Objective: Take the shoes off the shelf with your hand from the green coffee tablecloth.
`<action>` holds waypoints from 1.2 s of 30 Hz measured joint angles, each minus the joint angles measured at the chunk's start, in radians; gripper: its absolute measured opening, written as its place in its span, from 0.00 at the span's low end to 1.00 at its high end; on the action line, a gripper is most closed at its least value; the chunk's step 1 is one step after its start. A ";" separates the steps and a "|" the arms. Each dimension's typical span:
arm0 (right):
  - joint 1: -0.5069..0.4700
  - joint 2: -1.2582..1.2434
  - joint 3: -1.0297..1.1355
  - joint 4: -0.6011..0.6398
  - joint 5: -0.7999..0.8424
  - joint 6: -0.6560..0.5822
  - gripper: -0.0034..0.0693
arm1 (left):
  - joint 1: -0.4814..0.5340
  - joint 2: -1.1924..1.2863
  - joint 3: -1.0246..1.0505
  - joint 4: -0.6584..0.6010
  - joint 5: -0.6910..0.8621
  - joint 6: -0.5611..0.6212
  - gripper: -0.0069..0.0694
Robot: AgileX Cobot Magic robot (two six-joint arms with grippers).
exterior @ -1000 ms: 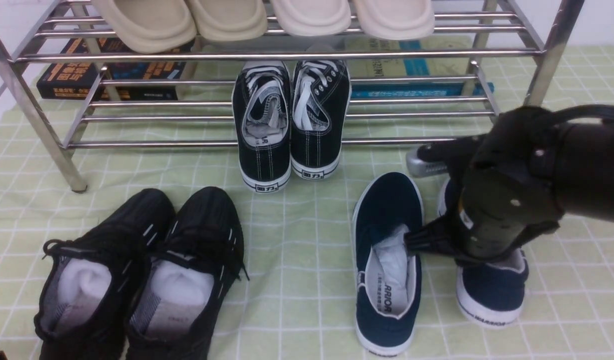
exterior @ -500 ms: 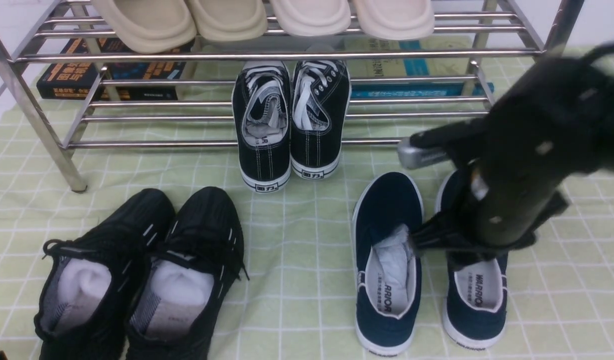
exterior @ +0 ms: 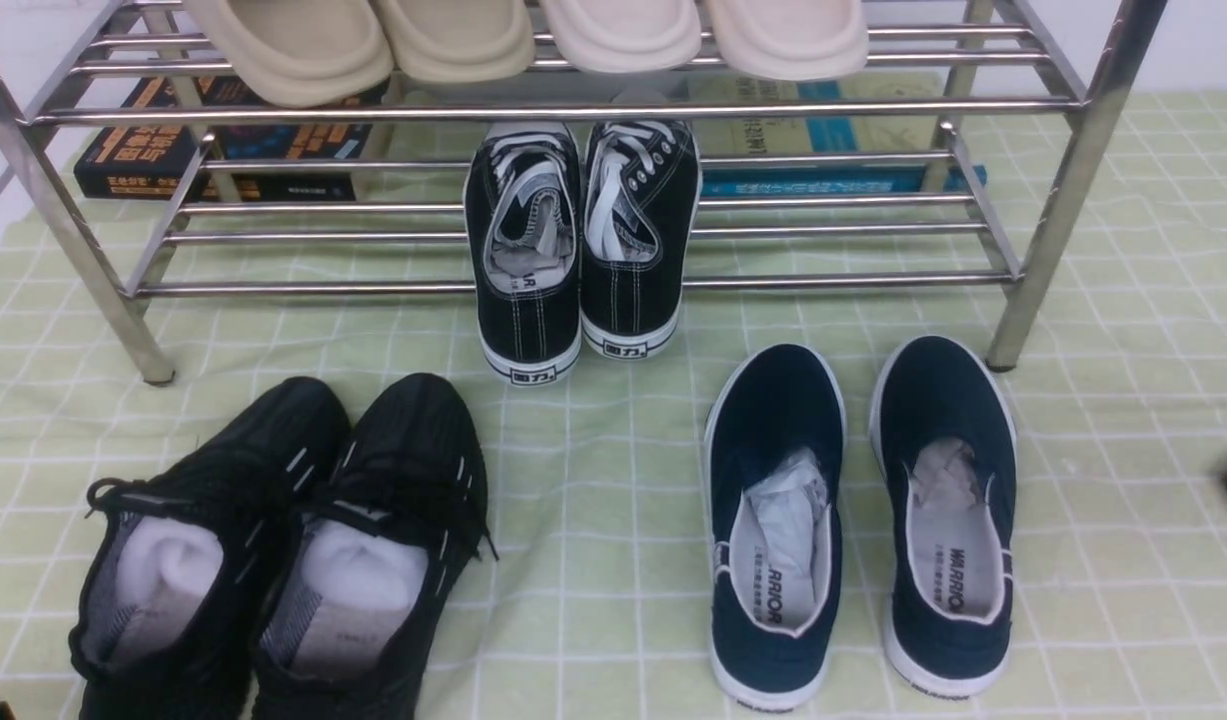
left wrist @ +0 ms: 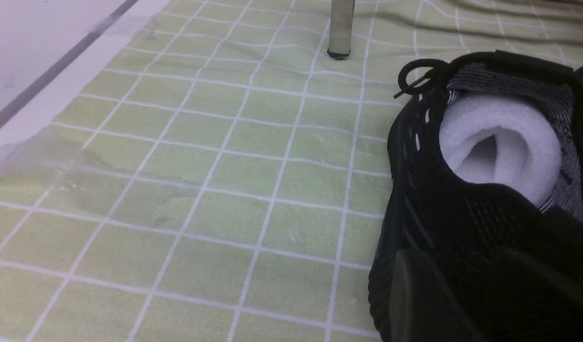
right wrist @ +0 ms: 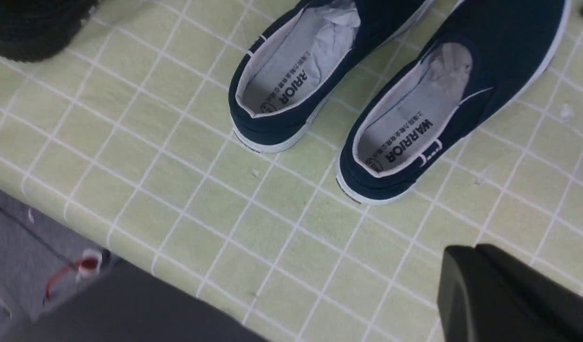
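The right gripper [right wrist: 510,294] shows only as one black piece, and it is pressed together. It hangs out in front of the shelf [exterior: 1063,200], off to the shelf's right side, and it touches nothing. The left gripper [left wrist: 462,304] is just a dark shape too, so I cannot tell how it stands. It sits right beside the all-black sneakers [exterior: 283,540], which stand in front of the shelf's left front leg. The blue shoes [exterior: 945,420] stand side by side on the green cloth [exterior: 613,480], just in front of the shelf's right front leg. White paper is stuffed inside them. The black lace-up sneakers [exterior: 583,250] rest on the shelf's bottom bars.
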 joint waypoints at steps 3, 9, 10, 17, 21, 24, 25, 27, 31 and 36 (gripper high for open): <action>0.000 -0.131 0.109 0.001 -0.109 -0.003 0.03 | 0.000 0.000 0.000 0.000 0.000 0.000 0.40; 0.000 -0.442 0.498 0.041 -0.596 -0.009 0.03 | 0.000 0.000 0.000 0.000 0.000 0.000 0.40; 0.000 -0.465 0.544 0.044 -0.669 -0.009 0.03 | 0.000 0.000 0.000 0.000 0.000 0.000 0.40; 0.000 -0.506 0.770 0.044 -0.981 -0.011 0.03 | 0.000 0.000 0.000 0.000 0.000 0.000 0.40; 0.000 -0.506 0.818 0.044 -0.994 -0.011 0.03 | 0.000 0.000 0.000 0.000 0.000 0.000 0.40; 0.000 -0.506 0.839 0.044 -0.988 -0.011 0.03 | 0.000 0.000 0.000 0.000 0.000 0.000 0.40; 0.000 -0.506 0.839 0.044 -0.987 -0.011 0.03 | 0.000 0.000 0.000 0.000 0.000 0.000 0.40; 0.000 -0.506 0.859 0.044 -0.980 -0.012 0.03 | 0.000 0.000 0.000 0.000 0.000 0.000 0.40; 0.000 -0.506 0.878 0.044 -0.964 -0.012 0.04 | 0.000 0.000 0.000 0.000 0.000 0.000 0.40; 0.000 -0.507 0.880 0.044 -0.961 -0.012 0.04 | 0.000 0.000 0.000 0.000 0.000 0.000 0.40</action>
